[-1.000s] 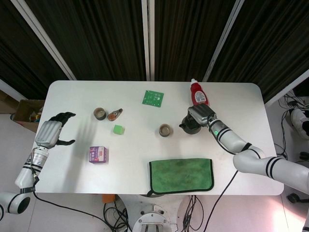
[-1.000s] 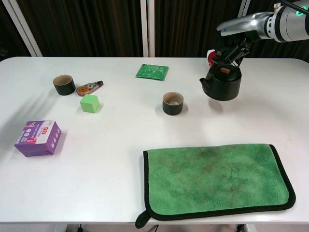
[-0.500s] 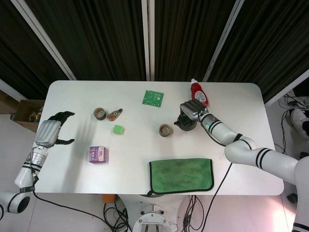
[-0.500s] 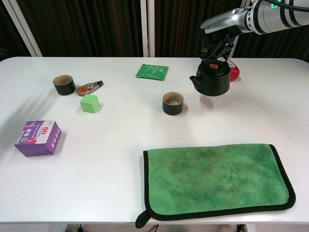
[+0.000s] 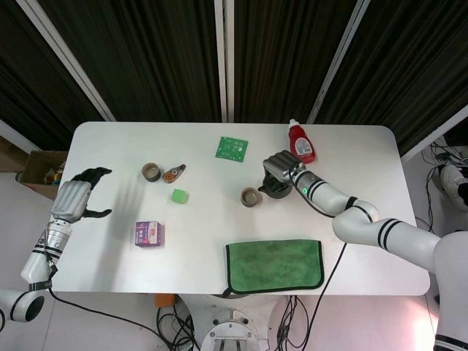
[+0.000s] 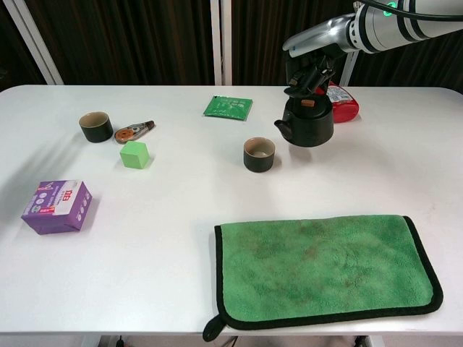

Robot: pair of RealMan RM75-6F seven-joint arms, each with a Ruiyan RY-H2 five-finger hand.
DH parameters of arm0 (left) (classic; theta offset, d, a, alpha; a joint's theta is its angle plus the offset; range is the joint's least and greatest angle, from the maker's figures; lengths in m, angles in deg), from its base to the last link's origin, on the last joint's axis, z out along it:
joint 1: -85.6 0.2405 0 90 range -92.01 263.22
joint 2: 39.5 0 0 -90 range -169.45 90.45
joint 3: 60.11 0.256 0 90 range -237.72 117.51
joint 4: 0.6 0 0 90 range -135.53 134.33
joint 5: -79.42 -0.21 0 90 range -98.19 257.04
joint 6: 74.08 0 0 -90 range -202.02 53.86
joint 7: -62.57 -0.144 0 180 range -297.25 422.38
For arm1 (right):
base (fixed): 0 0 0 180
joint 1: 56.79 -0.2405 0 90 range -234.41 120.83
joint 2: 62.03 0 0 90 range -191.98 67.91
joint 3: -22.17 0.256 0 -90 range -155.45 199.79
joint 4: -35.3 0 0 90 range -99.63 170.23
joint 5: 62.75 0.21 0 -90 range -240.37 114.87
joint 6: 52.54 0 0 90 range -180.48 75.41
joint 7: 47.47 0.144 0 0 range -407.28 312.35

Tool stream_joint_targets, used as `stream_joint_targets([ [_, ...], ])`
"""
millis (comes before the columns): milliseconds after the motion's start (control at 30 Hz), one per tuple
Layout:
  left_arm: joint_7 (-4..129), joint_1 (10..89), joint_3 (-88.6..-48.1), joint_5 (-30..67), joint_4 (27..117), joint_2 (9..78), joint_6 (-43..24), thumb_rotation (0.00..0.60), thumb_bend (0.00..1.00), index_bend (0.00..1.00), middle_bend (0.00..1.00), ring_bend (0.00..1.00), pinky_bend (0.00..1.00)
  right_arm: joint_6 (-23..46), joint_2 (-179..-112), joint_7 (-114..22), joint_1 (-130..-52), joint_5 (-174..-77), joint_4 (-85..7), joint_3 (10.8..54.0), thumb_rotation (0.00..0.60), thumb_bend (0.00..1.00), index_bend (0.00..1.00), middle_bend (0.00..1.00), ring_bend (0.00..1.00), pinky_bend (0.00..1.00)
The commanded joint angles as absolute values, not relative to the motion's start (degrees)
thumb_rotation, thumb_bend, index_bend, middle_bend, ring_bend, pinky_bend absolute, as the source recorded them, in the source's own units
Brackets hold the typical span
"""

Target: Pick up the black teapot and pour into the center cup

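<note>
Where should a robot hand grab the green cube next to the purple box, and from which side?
Probably from straight above, pinching two opposite flat side faces of the green cube. It sits flat and upright with open table around it; the tape dispenser behind and the purple box in front stand apart from it, so its left and right faces look freest.

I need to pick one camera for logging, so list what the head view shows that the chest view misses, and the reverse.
Only the head view shows the left hand, open over the table's left edge, plus the floor, a cardboard box and cables.

Only the chest view shows, side-on, the black teapot's spout pointing toward the dark centre cup.

Both show the right hand holding the black teapot, the green cloth, purple box and green cube.
</note>
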State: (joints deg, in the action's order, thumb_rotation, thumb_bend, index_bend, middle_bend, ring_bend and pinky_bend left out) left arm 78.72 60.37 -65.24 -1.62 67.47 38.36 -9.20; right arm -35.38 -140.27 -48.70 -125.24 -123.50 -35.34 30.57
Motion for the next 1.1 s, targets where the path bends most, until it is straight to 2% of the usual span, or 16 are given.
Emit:
stream_joint_targets([
  [33, 78.9, 60.4, -65.2, -1.6, 67.2, 38.5, -9.3, 0.600, 0.00, 0.19, 0.16, 0.15, 0.28, -35.9, -141.0, -48.4, -125.9, -125.4, -34.3, 30.6, 0.600, 0.65, 1.00, 0.98, 0.88, 0.58],
  [567, 79.8, 60.3, -65.3, -1.8, 66.4, 38.8, -9.1, 0.600, 0.00, 0.19, 0.16, 0.15, 0.28, -37.7, -143.1, -48.4, -129.1, -129.2, -31.2, 30.1, 0.600, 0.65, 1.00, 0.98, 0.88, 0.58],
  [1100, 80.8, 60.4, -65.2, -2.1, 65.6, 39.2, -8.9, 0.600, 0.00, 0.19, 0.16, 0.15, 0.28, -37.8, -143.7, -51.3, -132.6, -127.6, -31.3, 27.7, 0.600, 0.65, 1.00, 0.98, 0.88, 0.58],
])
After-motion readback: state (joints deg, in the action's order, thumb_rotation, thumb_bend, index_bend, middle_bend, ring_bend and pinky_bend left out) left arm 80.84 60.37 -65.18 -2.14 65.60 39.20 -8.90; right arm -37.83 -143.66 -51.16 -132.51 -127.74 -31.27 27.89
